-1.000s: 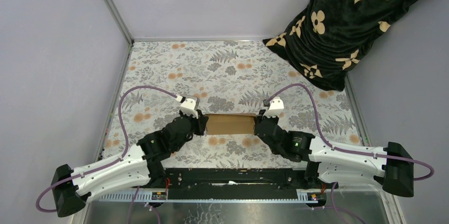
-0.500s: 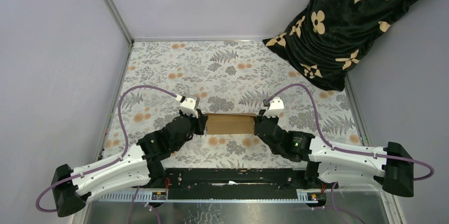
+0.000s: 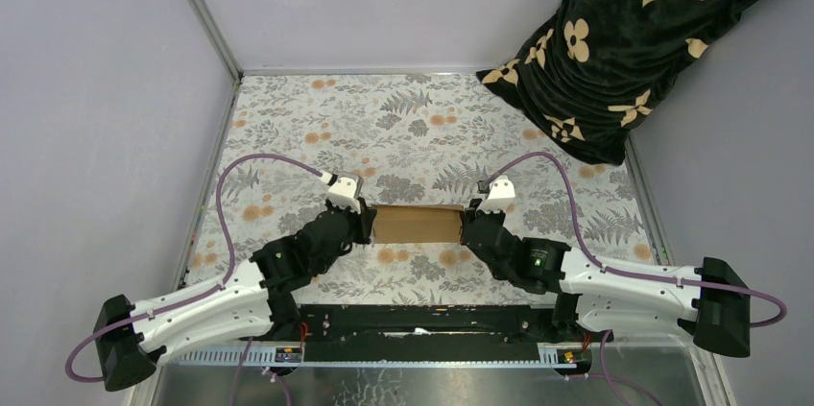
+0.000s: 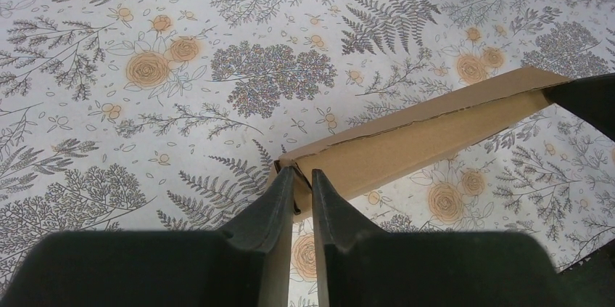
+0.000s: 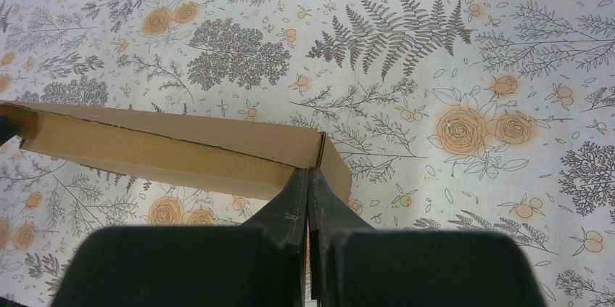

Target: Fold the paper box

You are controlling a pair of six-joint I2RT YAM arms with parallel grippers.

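Note:
The paper box [image 3: 418, 225] is a long flat brown cardboard piece lying crosswise between the two arms over the floral cloth. My left gripper [image 3: 368, 226] is at its left end. In the left wrist view the left gripper [image 4: 302, 173] has its jaws a narrow gap apart astride the end flap of the box [image 4: 428, 133], and cloth shows through the gap. My right gripper [image 3: 467, 226] holds the right end. In the right wrist view the right gripper [image 5: 309, 170] has its jaws pressed together on the corner of the box [image 5: 167, 144].
A black blanket with cream flower marks [image 3: 634, 32] is heaped at the back right corner. Grey walls close in the left, back and right sides. A black rail [image 3: 413, 320] carries the arm bases along the near edge.
The left gripper's jaws have drawn closer together around the box's left end. The box and the right arm have not moved.

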